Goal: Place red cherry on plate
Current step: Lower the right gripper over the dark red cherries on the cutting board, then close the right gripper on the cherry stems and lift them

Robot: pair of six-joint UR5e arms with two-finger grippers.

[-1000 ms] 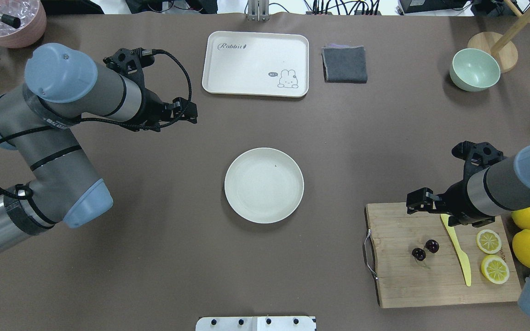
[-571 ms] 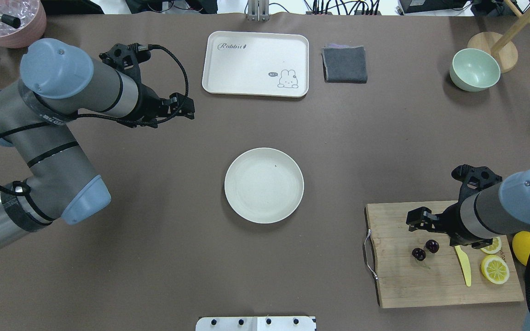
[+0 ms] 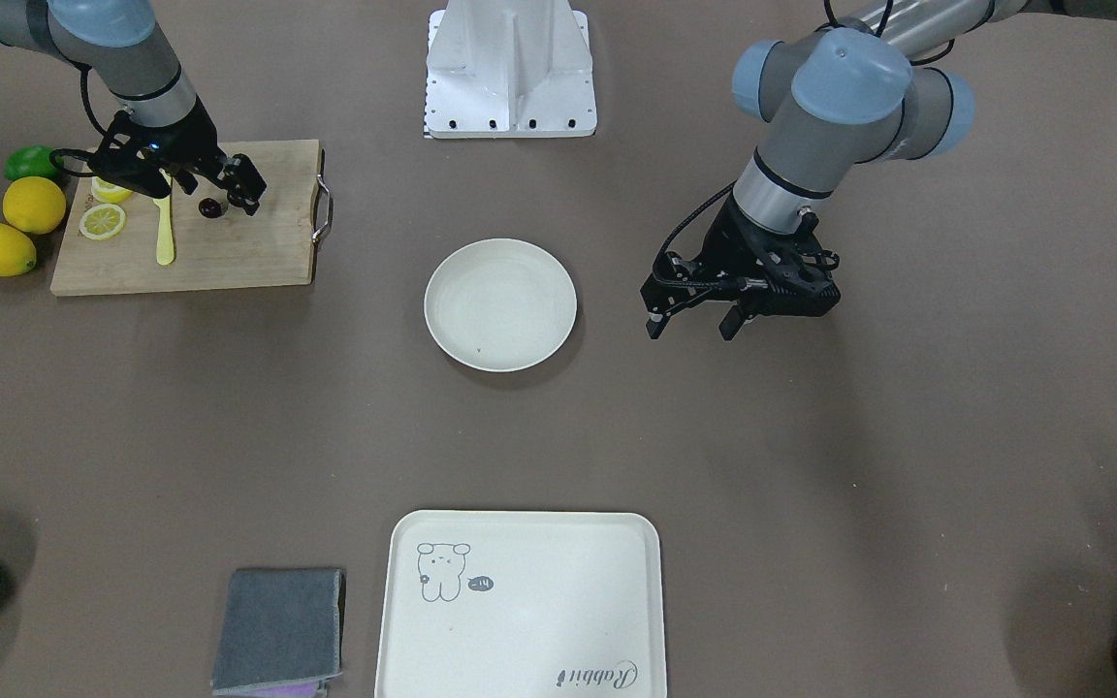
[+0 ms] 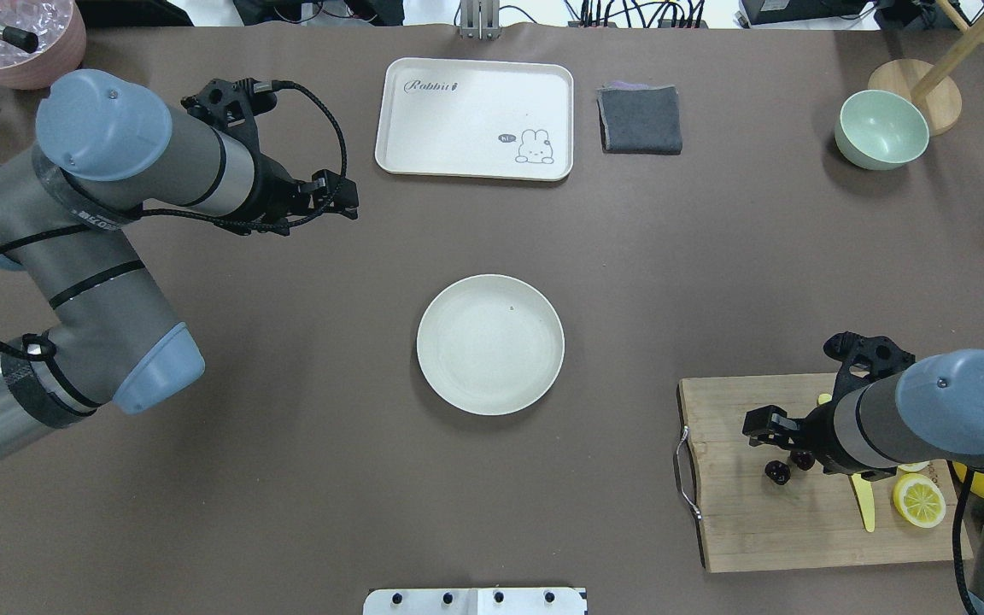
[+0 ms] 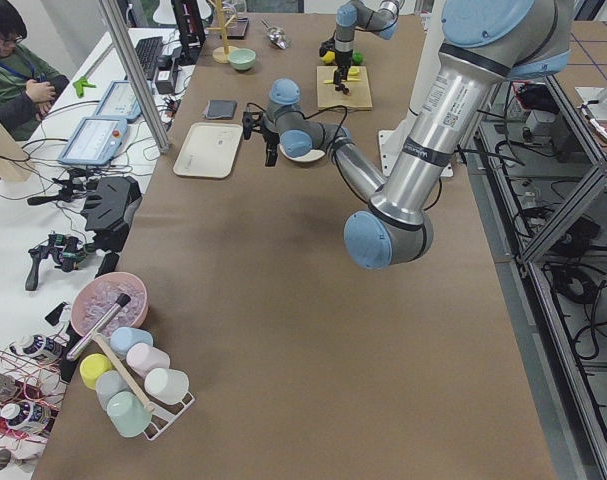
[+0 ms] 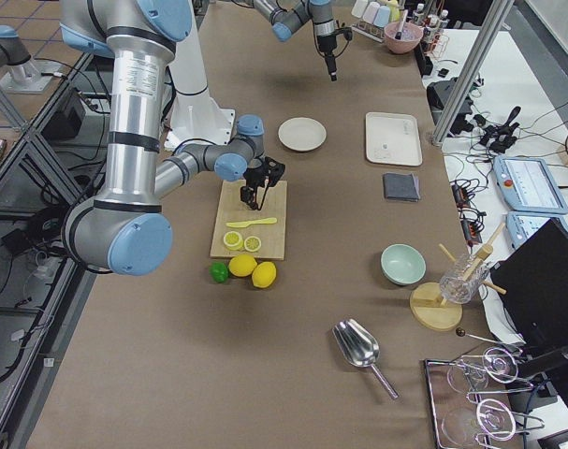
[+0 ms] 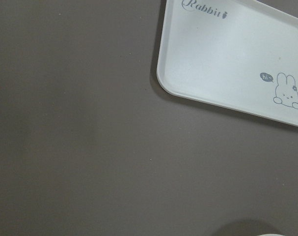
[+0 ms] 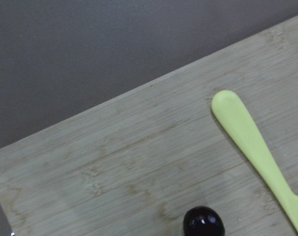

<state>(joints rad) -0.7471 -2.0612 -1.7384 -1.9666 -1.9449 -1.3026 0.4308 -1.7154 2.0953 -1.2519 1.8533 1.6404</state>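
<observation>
The red cherry, a pair of tiny dark glossy fruits, lies on the wooden cutting board at the near right; one fruit also shows in the right wrist view as the cherry. My right gripper hangs open directly over it, fingers on either side, and partly hides the second fruit. In the front view the cherry sits just under the right gripper. The round cream plate rests bare at the table's centre. My left gripper hovers open and holds nothing, left of the plate.
On the board lie a yellow plastic knife and lemon slices. Whole lemons and a lime sit beside it. A rabbit tray, grey cloth and mint bowl line the far side.
My right arm has come toward the robot's side of the board and now sits over the cherry. The left arm stayed essentially still.
</observation>
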